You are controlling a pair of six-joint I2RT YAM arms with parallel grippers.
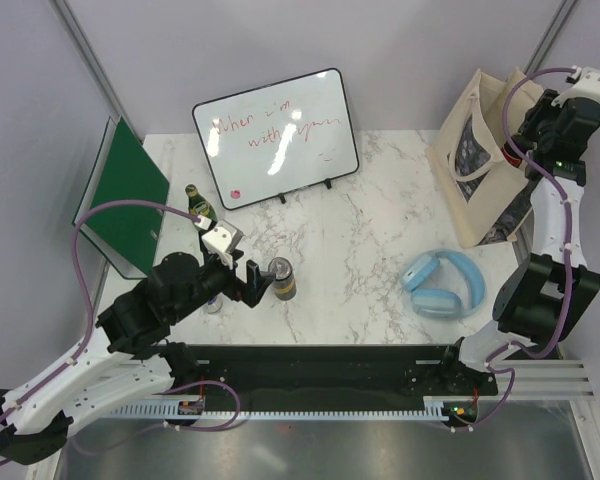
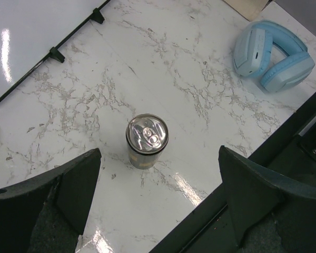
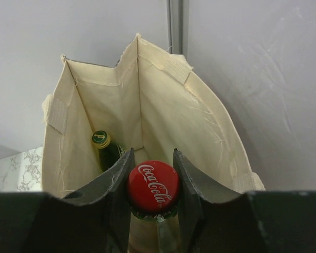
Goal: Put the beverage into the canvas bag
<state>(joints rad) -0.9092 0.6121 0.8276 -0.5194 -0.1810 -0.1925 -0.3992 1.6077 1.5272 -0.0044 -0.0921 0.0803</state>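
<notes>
Cola bottle [image 3: 153,186] is pinched by the right end effector [image 3: 152,169] at the canvas bag [image 3: 192,118] mouth. A green bottle [image 3: 106,148] inside is shown by right wrist only. Left end effector [image 2: 158,176] is spread open, facing a can [image 2: 147,138] on the table [image 2: 200,79].

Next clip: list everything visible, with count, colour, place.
cream canvas tote bag: one, dark printed panel, far right
Coca-Cola glass bottle: one, red cap, over the bag
dark green bottle: one, green cap, inside bag
metal drink can: one, silver top, centre
green glass bottle: one, yellow label, left
padded headphones: one pair, light blue, centre-right
whiteboard: one, red writing, at back
flat green board: one, leaning far left
marble table: one, white
left pincer: open, facing can
right pincer: shut on Coca-Cola glass bottle
</notes>
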